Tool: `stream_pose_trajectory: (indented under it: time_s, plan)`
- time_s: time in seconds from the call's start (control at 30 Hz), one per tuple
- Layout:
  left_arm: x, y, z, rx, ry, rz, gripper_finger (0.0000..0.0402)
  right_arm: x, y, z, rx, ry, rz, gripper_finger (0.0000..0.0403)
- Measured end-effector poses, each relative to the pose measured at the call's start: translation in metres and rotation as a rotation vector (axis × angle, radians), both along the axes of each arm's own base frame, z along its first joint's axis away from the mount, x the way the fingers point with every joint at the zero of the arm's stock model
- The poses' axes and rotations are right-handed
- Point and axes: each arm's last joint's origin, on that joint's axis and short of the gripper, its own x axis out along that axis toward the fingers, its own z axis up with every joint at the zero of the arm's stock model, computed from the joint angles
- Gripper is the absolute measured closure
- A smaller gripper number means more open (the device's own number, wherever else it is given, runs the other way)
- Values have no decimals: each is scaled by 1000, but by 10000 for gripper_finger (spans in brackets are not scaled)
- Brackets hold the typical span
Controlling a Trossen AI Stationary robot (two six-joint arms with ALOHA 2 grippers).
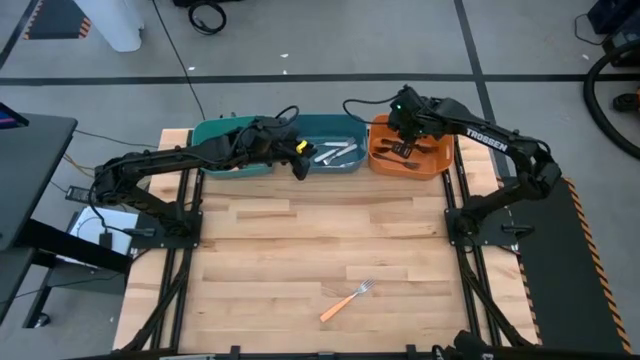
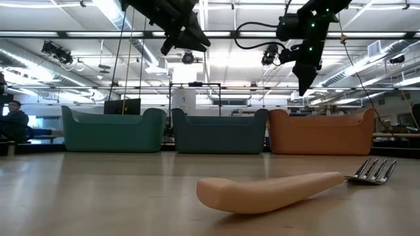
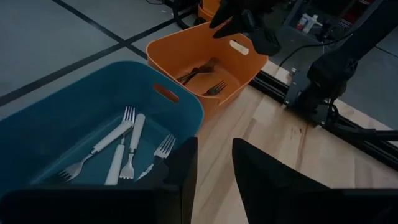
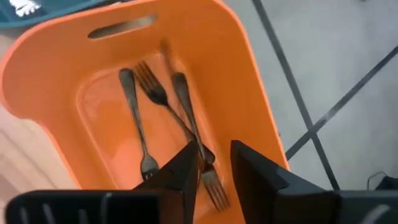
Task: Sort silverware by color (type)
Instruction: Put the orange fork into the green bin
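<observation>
Three bins stand along the table's far edge: teal (image 1: 225,140), blue (image 1: 335,158) and orange (image 1: 412,160). Several pale silver forks (image 3: 121,146) lie flat in the blue bin. Three black forks (image 4: 161,99) lie crossed on the orange bin's floor. One orange-handled fork (image 1: 347,300) lies flat on the wood near the front edge, also close up in the low view (image 2: 275,190). My right gripper (image 4: 214,163) hangs open above the orange bin, pointing steeply down, clear of the forks. My left gripper (image 3: 214,168) is open and empty above the blue bin's near left rim.
The wooden tabletop (image 1: 300,240) between the bins and the lone fork is bare. Both arms reach over the bins from the table's sides, high above them in the low view. Dark frame rails (image 1: 470,290) run along the table's left and right edges.
</observation>
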Motion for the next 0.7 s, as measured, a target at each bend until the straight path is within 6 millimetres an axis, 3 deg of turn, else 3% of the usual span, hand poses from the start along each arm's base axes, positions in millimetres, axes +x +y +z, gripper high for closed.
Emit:
stream_pose_trajectory:
  time_s: [0.2,0.37,0.7]
  plan:
    - [4,-12,0,0,1,-38,292,-4,15,15,-89,-30,-58,285]
    - [10,-30,-4,-32,9,-84,292,-11,39,34,-115,-163,-111,286]
    - [33,-73,-33,-139,100,-179,292,-28,77,56,-37,-480,-317,286]
